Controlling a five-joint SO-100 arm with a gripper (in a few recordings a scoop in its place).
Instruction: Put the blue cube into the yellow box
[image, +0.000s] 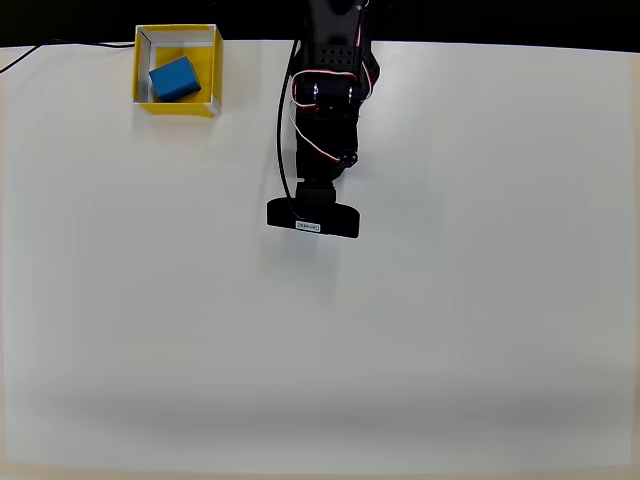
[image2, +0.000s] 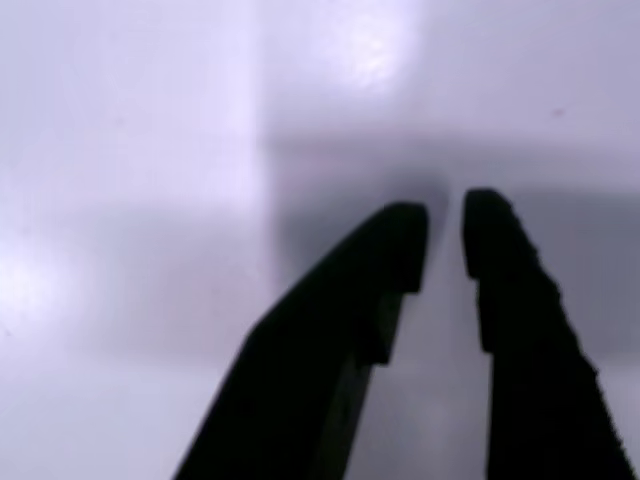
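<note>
- In the wrist view the tool (image2: 443, 235) shows as two dark fingers (image2: 510, 290) whose tips stand a narrow gap apart, nearly together, with nothing between them.
- Behind the fingertips lies only pale, blurred bench (image2: 150, 150) surface, with a soft shadow spreading around the tips and a bright glare patch above them.
- In the overhead view the black arm (image: 325, 110) reaches down from the top edge toward the middle of the picture, with red and white wires looped along its side and a black cable down its left side.
- At the arm's lower end sits a wide black camera bar (image: 313, 217) that hides the fingers from above; it carries a small white label (image: 308, 227) whose writing is too small to read.
- The bench (image: 400, 330) is a plain white sheet; a thin dark cable (image: 60, 45) runs along its top-left edge.
- The yellow box (image: 210, 70) stands near the bench's top-left corner, well apart from the arm and to its left in the overhead view.
- The blue cube (image: 174, 78) rests inside the yellow box on its floor, turned slightly askew to the walls and lying toward the left-hand wall.
- No brand or readable text shows on the box or the cube.
</note>
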